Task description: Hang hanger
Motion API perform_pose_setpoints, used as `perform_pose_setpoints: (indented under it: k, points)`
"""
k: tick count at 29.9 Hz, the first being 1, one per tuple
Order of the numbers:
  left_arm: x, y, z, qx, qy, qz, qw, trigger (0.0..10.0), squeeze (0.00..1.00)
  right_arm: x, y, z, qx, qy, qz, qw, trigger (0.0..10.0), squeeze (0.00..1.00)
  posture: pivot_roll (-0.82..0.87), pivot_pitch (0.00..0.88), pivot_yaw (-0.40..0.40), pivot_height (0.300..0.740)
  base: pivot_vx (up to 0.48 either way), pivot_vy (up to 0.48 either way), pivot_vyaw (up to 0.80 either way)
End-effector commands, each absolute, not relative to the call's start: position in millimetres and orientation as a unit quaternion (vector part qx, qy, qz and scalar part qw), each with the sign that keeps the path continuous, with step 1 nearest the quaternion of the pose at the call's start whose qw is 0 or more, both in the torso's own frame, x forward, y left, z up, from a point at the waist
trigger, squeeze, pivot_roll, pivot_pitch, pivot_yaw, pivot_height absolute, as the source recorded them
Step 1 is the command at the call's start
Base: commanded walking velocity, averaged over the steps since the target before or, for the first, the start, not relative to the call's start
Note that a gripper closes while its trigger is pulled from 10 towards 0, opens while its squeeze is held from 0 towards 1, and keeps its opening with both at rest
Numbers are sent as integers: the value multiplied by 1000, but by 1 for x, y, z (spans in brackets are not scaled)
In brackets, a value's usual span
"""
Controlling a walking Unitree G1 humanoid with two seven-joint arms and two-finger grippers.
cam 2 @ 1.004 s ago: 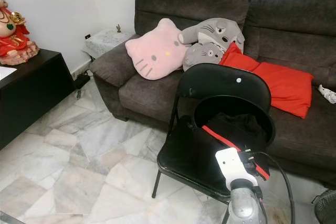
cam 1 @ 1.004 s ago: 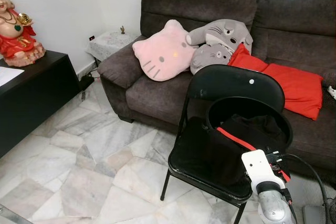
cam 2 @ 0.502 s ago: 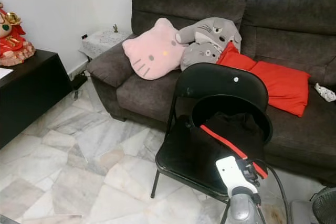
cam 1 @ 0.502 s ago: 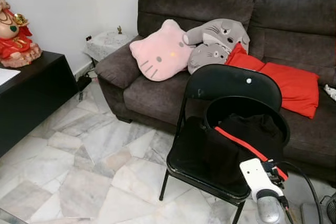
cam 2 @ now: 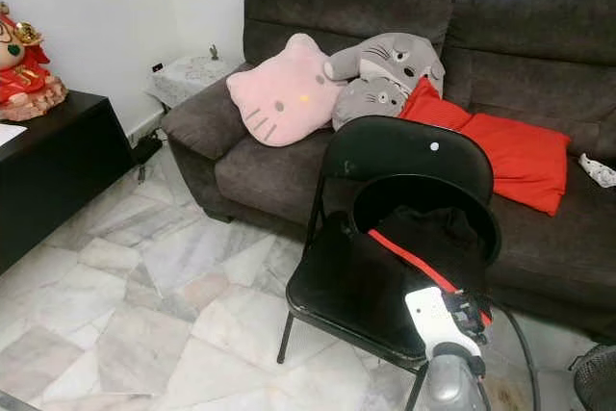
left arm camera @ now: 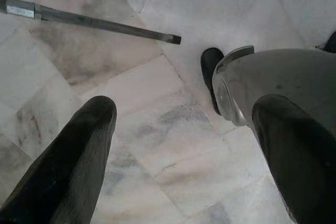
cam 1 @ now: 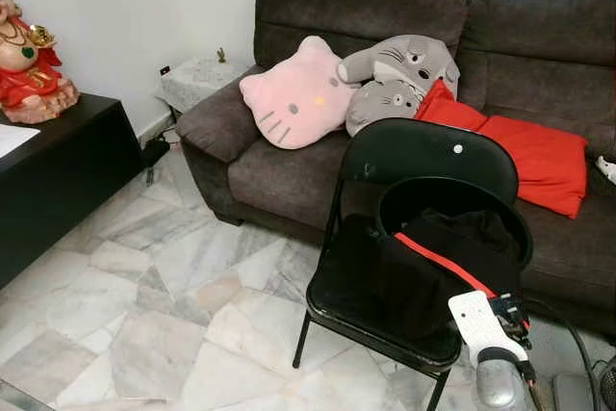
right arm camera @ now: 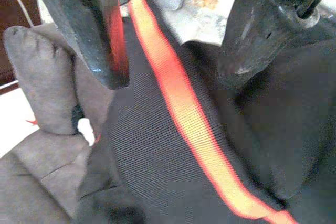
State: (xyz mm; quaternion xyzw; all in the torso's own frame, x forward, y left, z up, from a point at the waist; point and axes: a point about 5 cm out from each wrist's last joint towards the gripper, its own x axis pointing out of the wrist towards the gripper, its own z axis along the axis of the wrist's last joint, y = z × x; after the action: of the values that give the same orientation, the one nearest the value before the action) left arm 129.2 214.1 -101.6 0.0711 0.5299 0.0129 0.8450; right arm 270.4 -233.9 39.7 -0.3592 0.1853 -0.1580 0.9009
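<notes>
Against a second ago, the right arm's white wrist housing (cam 1: 478, 320) is being seen slightly lower and further right over the front edge of the black folding chair (cam 1: 423, 151). The sofa (cam 1: 289, 170) and its cushions are keeping their arrangement.

A black fabric bundle (cam 1: 462, 238) is being carried on the chair seat, against the backrest. Its red strap (cam 1: 433, 255) is lying with its long axis on a diagonal, from the middle of the seat down toward the robot's right arm. Whether a hanger is lying within the bundle cannot be told.

In the right wrist view, the right hand (right arm camera: 173, 61) is being held spread just above the fabric, with one black finger on each side of the strap and nothing pinched. The eye views are giving the arm's rear only.

In the left wrist view, the left hand (left arm camera: 184, 150) is being held spread and empty above the marble floor (left arm camera: 157, 103), where a metal rod (left arm camera: 100, 22) is lying.
</notes>
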Motion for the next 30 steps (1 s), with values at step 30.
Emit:
perform_pose_setpoints:
  k: [30]
  points:
    - [121,221,-103,75,538,13,839,10000,0,276,-245,54,-355,154,-210,898,10000,0,-33,0,42,740,0,0,0]
